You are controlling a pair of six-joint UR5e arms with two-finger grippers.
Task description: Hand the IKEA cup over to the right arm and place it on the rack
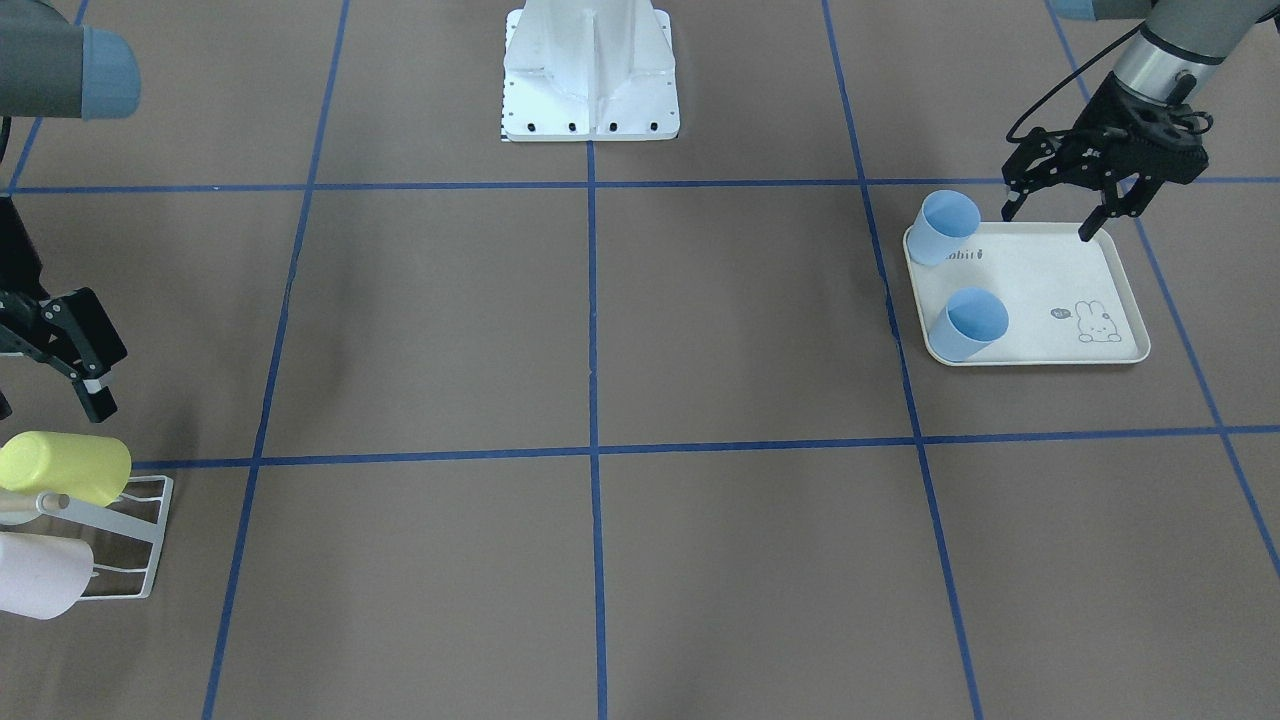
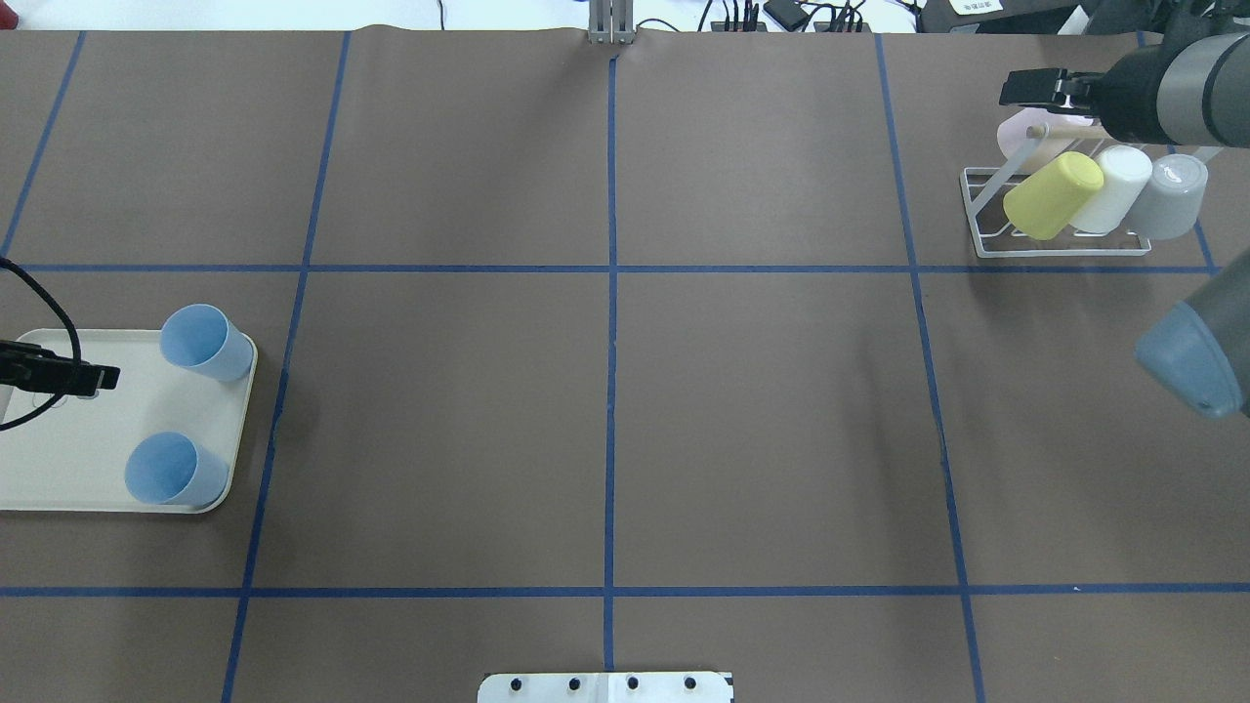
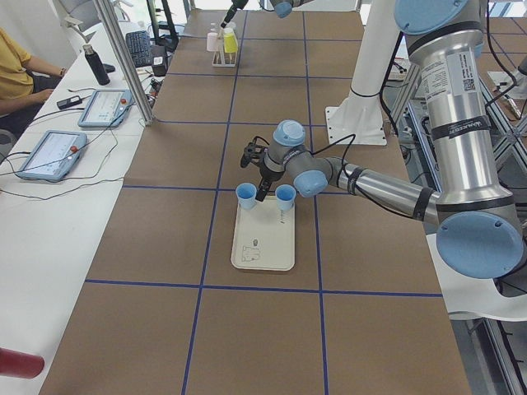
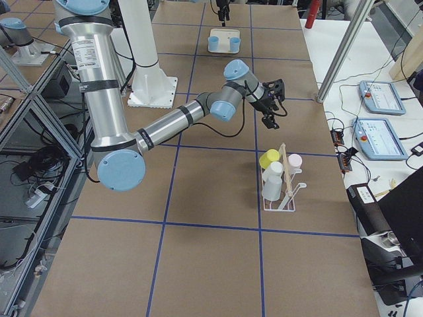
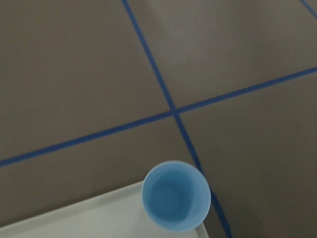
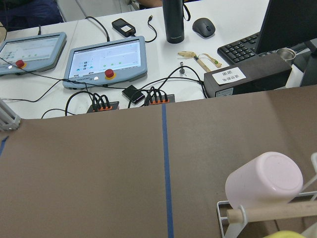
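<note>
The table (image 2: 762,430) is covered in brown paper with a grid of blue tape; desks with tablets and cables line its far side. On the robot's left lies a cream tray (image 1: 1050,290) with two upright blue cups along its inner edge: the near cup (image 1: 948,226), closer to the robot, and the far cup (image 1: 970,322). The left gripper (image 1: 1047,226) hovers over the tray just beside the near cup, jaws spread, holding nothing. On the right stands the rack (image 2: 977,210), carrying four tilted cups: yellow (image 2: 1053,195), white (image 2: 1110,187), grey (image 2: 1172,195) and pink (image 6: 263,182). The right gripper (image 1: 60,385) hangs near the rack with jaws apart and nothing between them. Judged from this layout, four cups are racked and two are left. For the cup in hand no step is done: grasp, hand-over to the right arm and placement are all outstanding. In the front-facing view the right gripper is cut off at the frame edge and shows one finger fully; the overhead view sees it side-on. The left wrist view shows one cup and no fingers. Free prongs on the rack cannot be made out.
</note>
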